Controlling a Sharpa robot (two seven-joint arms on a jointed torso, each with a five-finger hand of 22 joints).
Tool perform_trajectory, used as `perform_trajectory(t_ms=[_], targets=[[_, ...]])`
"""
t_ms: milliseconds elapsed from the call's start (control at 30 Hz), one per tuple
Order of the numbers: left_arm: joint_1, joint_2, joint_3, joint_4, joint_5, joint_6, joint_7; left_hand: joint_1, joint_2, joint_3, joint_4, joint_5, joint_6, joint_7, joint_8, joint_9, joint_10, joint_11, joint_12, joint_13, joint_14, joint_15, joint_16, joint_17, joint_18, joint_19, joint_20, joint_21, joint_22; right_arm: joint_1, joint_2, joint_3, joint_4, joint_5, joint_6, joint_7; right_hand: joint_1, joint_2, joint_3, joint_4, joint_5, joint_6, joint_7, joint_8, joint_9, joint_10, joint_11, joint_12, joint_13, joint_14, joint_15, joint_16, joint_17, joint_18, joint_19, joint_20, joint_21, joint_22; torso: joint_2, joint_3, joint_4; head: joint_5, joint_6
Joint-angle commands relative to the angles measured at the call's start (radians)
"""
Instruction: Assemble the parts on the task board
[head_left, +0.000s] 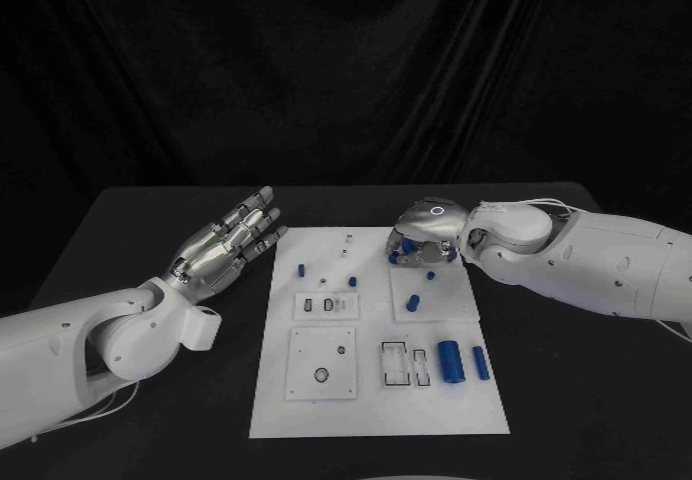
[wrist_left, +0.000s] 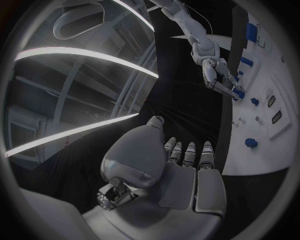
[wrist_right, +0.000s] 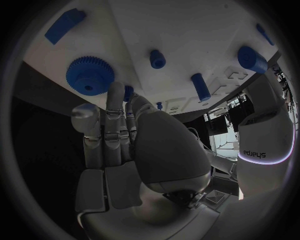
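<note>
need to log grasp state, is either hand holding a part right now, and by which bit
The left hand is open and holds nothing. The right hand reaches down by the blue gear; whether it grips it cannot be told.

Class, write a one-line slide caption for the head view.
Right hand reaches onto the task board among blue parts; left hand hovers open beside it.

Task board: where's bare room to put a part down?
Free: the task board near edge, below the square plates and the two blue cylinders. Also the black table on its right side. Crowded: far end, under the right robot hand.
</note>
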Motion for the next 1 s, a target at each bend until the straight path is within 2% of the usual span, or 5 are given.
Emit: perform_trajectory(t_ms=[33,733,867,967,1000], targets=[[0.002,0.003,0.001,-0.002,-0.007,0.022,0.009,0.011,-0.001,0.0,-0.006,0.006,0.001,0.008,0.005,0.001,-0.002,0.007,-0.007,-0.001,0.0,0.01,-0.004,-0.001,-0.003,-0.001,-0.002,-0.003,-0.001,-0.004,0.002,0.001,-0.006,-0.008,0.011,-0.004,0.0,-0.01,0.013,0.005,-0.005,0.011,0.002,0.006,0.003,0.014,0.0,0.006,0.001,-0.011,-0.001,0.006,0.002,-0.016,-0.011,-0.002,0.001,-0.003,-0.003,-0.0009,-0.0025,0.003,-0.003],[0.002,0.011,0.001,-0.011,-0.007,0.036,0.0,0.019,0.0,0.008,-0.023,0.018,0.012,0.021,0.008,0.003,-0.002,0.017,-0.007,-0.001,0.0,0.023,-0.004,-0.001,-0.004,-0.001,0.011,-0.003,-0.001,-0.015,0.018,0.001,-0.035,-0.008,0.031,0.004,0.016,-0.034,0.066,0.009,0.001,-0.001,0.013,-0.017,0.004,0.043,-0.004,-0.006,-0.001,-0.026,0.001,0.006,0.008,-0.014,-0.027,0.0,-0.012,-0.005,-0.006,-0.0014,-0.0004,0.005,-0.008],[0.002,0.012,0.001,-0.012,-0.007,0.038,-0.001,0.021,0.0,0.01,-0.028,0.021,0.022,0.026,0.011,0.005,-0.002,0.02,-0.007,-0.001,0.0,0.024,-0.004,-0.001,-0.004,-0.001,0.013,-0.003,-0.001,-0.015,0.017,0.001,-0.035,-0.008,0.022,0.009,0.036,-0.038,0.098,-0.001,0.016,0.015,0.021,-0.014,0.008,0.061,-0.007,-0.006,0.0,-0.032,0.001,0.005,0.009,-0.013,-0.033,0.0,-0.015,-0.004,-0.007,-0.0017,-0.0011,0.007,-0.008],[0.002,0.011,0.001,-0.012,-0.007,0.038,-0.001,0.022,0.001,0.011,-0.031,0.023,0.026,0.027,0.013,0.006,-0.002,0.021,-0.007,-0.001,0.0,0.024,-0.004,-0.001,-0.004,-0.001,0.013,-0.003,-0.001,-0.015,0.013,0.001,-0.03,-0.008,0.0,0.015,0.048,-0.041,0.136,-0.009,-0.01,0.04,0.031,-0.005,0.015,0.09,-0.014,-0.002,0.001,-0.027,-0.002,0.01,0.013,-0.016,-0.024,-0.002,0.001,0.019,-0.007,-0.0021,-0.0022,0.012,-0.008],[0.002,0.01,0.001,-0.011,-0.007,0.037,-0.001,0.022,0.001,0.012,-0.032,0.024,0.028,0.028,0.013,0.006,-0.002,0.022,-0.007,-0.001,0.0,0.024,-0.004,-0.001,-0.003,-0.001,0.013,-0.003,-0.001,-0.015,0.01,0.001,-0.026,-0.008,-0.012,0.017,0.048,-0.044,0.154,-0.011,-0.014,0.063,0.032,0.003,0.02,0.117,-0.02,0.003,0.002,-0.007,-0.004,0.022,0.018,-0.026,0.004,-0.004,0.041,0.071,-0.007,-0.0021,-0.0026,0.014,-0.008]])
